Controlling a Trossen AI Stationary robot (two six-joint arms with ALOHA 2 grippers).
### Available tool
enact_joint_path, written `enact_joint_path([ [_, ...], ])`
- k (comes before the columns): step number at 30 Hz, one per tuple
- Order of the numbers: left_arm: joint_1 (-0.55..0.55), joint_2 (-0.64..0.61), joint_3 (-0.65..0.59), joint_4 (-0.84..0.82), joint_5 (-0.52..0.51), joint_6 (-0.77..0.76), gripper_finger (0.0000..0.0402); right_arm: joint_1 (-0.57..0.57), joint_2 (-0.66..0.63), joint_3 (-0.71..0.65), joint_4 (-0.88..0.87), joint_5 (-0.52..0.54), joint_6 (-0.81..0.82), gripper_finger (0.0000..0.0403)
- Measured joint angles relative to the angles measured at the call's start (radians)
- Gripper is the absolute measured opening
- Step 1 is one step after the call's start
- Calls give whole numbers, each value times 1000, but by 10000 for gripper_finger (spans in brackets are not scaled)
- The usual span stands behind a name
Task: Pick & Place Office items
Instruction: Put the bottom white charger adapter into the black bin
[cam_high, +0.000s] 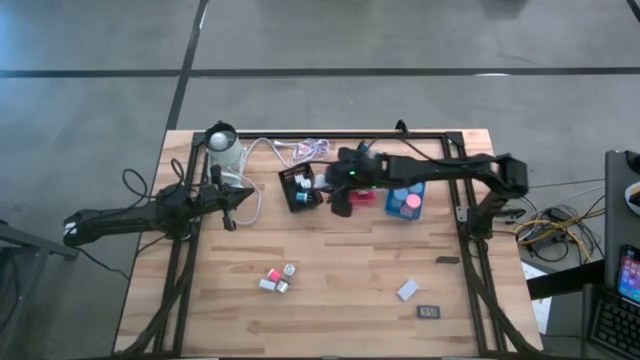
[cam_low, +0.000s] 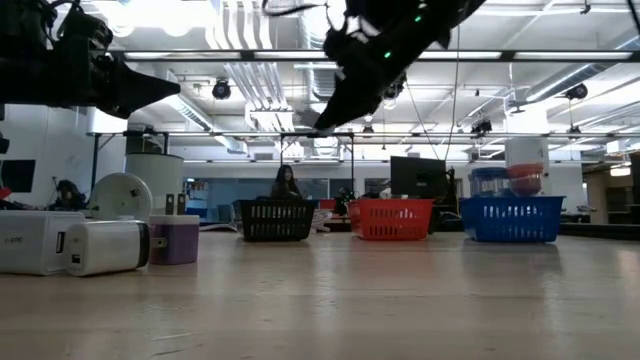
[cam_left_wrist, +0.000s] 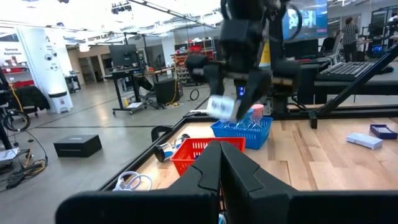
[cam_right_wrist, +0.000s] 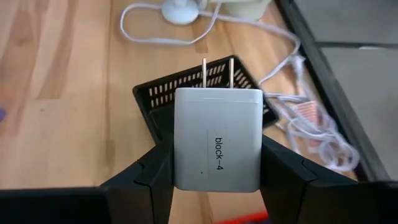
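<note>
A: What is the right gripper (cam_right_wrist: 216, 168) doing?

B: It is clamped on a white charger block (cam_right_wrist: 217, 138). In the right wrist view the two dark fingers (cam_right_wrist: 152, 177) press against the block's two narrow sides, so the jaws stand about half apart, filled by the block's width.

A: Which way does the block point?

B: Its two metal prongs stick out away from the wrist, toward the upper part of that frame. The long axis runs the same way, along the fingers. The label "block-4" is printed on the broad face turned to the camera.

A: And where is it over the worktop (cam_high: 340, 290)?

B: In the high view the right gripper (cam_high: 343, 203) sits at the centre of the frame, slightly above the middle, raised off the wood. The black mesh tray (cam_high: 298, 187) is just to its left, the red tray (cam_high: 364, 197) just to its right, with the blue tray (cam_high: 405, 203) beyond that. In the wrist view the black tray (cam_right_wrist: 163, 93) lies under and behind the prongs.

A: The left gripper (cam_high: 229, 221)?

B: Fully closed and holding nothing, at left of centre in the high view, near the white coiled cable (cam_high: 285, 152). A few small office items (cam_high: 277, 279) lie at lower centre, and a white block (cam_high: 406, 290) and a dark rectangle (cam_high: 429, 312) at lower right.
</note>
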Motion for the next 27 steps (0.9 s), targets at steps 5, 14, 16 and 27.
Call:
enact_joint_path([
  [5, 0, 0, 0, -3, 0, 0, 5, -7, 141, 88, -16, -23, -30, 170],
  [14, 0, 0, 0, -7, 0, 1, 5, -12, 311, 210, -35, -64, -35, 170],
  [16, 0, 0, 0, -8, 0, 1, 5, -13, 335, 225, -36, -63, -41, 170],
  [27, 0, 0, 0, -8, 0, 1, 5, -25, 401, 240, -27, -53, -53, 170],
])
